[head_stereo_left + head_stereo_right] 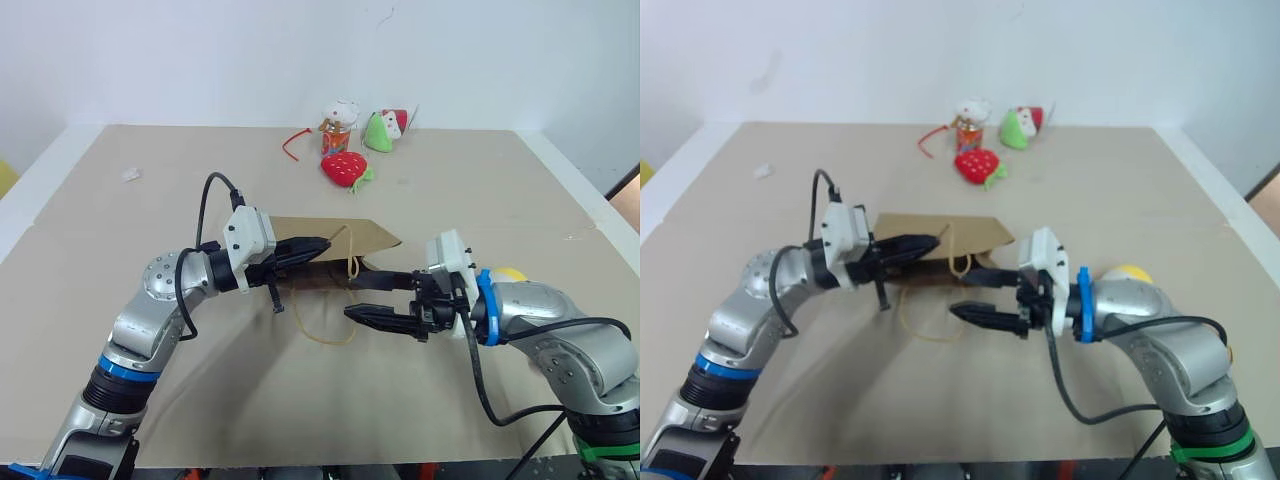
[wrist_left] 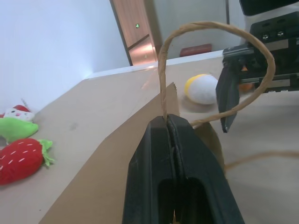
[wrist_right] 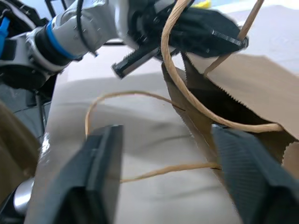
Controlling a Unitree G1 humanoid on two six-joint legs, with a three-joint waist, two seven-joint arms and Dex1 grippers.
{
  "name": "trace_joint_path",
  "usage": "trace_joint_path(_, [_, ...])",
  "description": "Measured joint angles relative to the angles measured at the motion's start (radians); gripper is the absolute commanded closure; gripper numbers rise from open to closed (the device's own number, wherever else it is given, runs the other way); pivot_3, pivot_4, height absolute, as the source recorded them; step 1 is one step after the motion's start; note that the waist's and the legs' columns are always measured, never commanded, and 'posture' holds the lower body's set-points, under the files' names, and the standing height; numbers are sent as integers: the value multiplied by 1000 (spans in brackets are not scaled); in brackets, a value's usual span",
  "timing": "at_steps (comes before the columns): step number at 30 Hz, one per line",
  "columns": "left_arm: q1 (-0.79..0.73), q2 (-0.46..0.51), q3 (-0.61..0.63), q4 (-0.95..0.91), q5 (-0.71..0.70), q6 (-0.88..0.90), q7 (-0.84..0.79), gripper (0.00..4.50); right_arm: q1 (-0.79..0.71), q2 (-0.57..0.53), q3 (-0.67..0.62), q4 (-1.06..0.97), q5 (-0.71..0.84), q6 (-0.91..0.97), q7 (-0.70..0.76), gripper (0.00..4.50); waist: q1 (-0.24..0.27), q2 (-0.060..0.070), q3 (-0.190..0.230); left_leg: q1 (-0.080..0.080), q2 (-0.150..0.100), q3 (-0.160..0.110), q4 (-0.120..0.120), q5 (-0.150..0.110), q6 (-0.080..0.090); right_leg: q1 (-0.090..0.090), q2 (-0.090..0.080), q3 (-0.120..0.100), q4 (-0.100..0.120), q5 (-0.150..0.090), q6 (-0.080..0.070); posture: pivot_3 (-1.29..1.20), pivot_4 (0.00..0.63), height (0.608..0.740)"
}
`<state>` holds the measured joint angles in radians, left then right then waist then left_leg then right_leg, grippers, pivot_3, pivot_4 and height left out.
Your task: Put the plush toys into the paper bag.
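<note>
Mid-frame, I'm clenching my left gripper [image 1: 322, 247] on the paper bag [image 1: 375, 236] handle, lifting its mouth; right gripper [image 1: 374, 299] approaching, jaws apart.

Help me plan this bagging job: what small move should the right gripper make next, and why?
Probably close the right gripper on the lower cord handle and pull it away from the other. The left gripper is shut on the upper handle of the paper bag, and the right's jaws stand open at the bag's mouth, which is only slightly parted.
</note>
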<state>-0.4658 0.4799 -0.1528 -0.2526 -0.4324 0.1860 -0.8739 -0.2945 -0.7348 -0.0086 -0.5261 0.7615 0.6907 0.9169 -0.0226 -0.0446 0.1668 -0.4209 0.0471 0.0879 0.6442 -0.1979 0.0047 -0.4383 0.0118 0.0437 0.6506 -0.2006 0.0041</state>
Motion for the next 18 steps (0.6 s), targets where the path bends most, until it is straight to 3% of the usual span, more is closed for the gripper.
trace_joint_path(3, [-6, -22, 8, 0, 1, 19, 38, 4500, -4, 28, 24, 17, -20, 10, -36, 3765, 0, 0, 0, 0, 0, 0, 0, 0, 0, 0, 0, 0, 0, 0, 0, 0, 150, 740])
trace_joint_path(6, [-9, -30, 11, -1, 1, 25, 50, 4500, -12, 43, 50, 29, -49, 10, -55, 4365, -1, 0, 0, 0, 0, 0, 1, 0, 0, 0, 0, 0, 0, 0, 0, 0, 150, 740])
trace_joint_path(18, [-11, -58, 13, -34, 1, 55, 84, 4500, -150, 201, 127, 141, -191, 10, -216, 4365, 0, 0, 0, -1, 0, 0, 2, 0, 0, -1, 0, 0, 1, 1, 0, 0, 150, 740])
